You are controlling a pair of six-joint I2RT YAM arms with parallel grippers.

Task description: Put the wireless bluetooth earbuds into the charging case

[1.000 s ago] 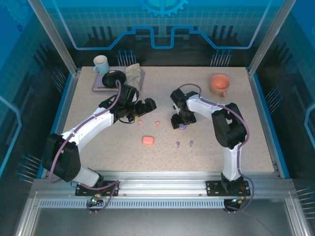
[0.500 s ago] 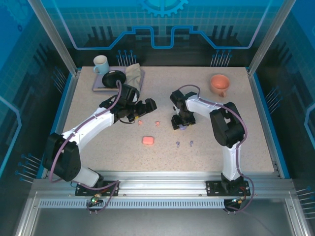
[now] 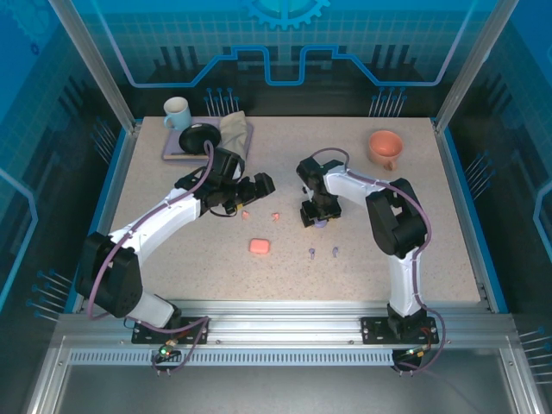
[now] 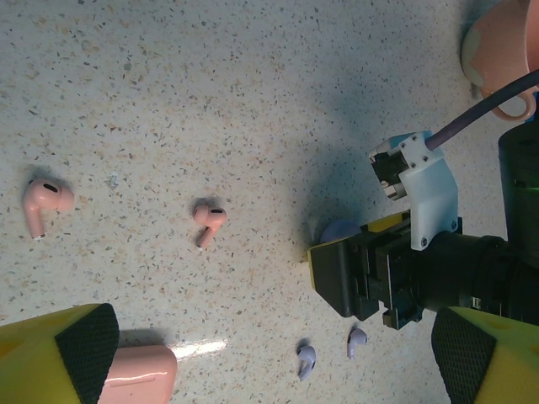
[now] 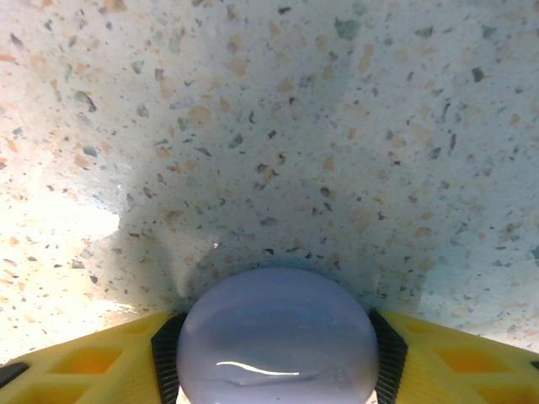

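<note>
Two pink earbuds lie loose and apart on the table. Two lilac earbuds lie side by side near the right gripper, which clamps the lilac case. The pink case lies near the left gripper, whose jaws are spread wide.

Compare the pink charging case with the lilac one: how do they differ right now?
Colour: the pink charging case is salmon, the lilac charging case pale purple. State: the pink case lies free on the table; the lilac case sits gripped between the pads of the right pincer. Place: the pink case lies nearer the arm bases than the lilac case. Both are rounded, glossy and look closed.
</note>
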